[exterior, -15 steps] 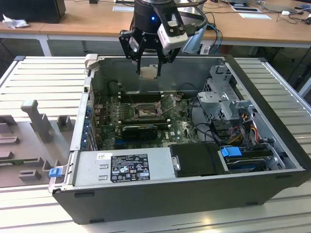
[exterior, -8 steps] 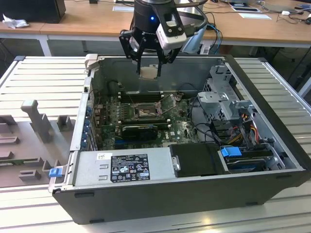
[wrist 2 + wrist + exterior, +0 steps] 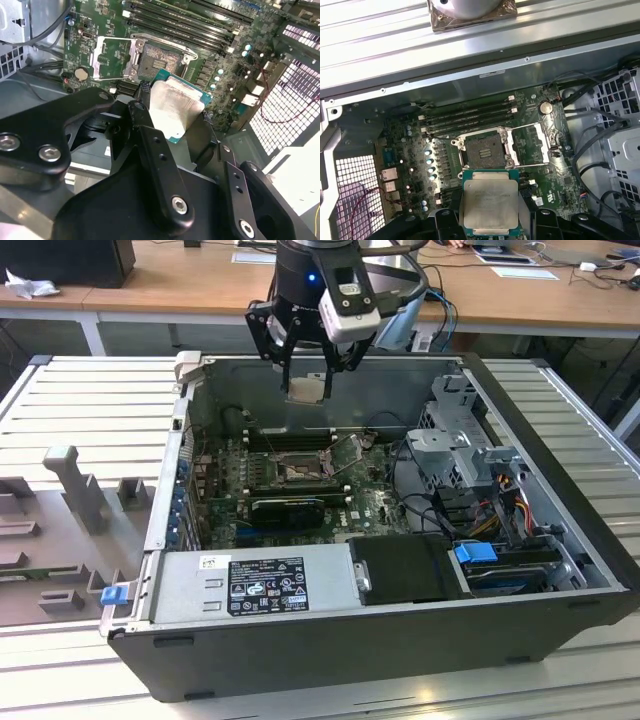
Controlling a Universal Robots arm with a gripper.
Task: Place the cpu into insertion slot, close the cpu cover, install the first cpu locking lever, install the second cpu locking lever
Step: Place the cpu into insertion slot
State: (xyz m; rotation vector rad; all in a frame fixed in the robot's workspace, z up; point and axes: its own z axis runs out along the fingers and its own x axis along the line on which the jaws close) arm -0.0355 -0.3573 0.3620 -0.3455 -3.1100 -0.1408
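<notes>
My gripper (image 3: 305,382) hangs above the open computer case, shut on the cpu (image 3: 306,389), a thin square chip with a pale silver face. In both wrist views the cpu (image 3: 172,111) (image 3: 490,202) sits between the black fingers (image 3: 144,112). It is above the board and clear of it. The insertion slot (image 3: 298,469) (image 3: 158,62) (image 3: 482,150) lies bare on the green board, a dark square with its pin field showing. The cpu cover (image 3: 111,58) (image 3: 531,143) is swung open beside the slot, and thin wire levers stand loose around it.
Long memory slots (image 3: 470,117) run beside the socket and a long black card (image 3: 288,508) lies in front of it. The power supply (image 3: 255,585), a drive cage (image 3: 465,455) with cables and the case walls (image 3: 170,490) ring the board. A grey moulded tray (image 3: 60,530) lies at the exterior view's left.
</notes>
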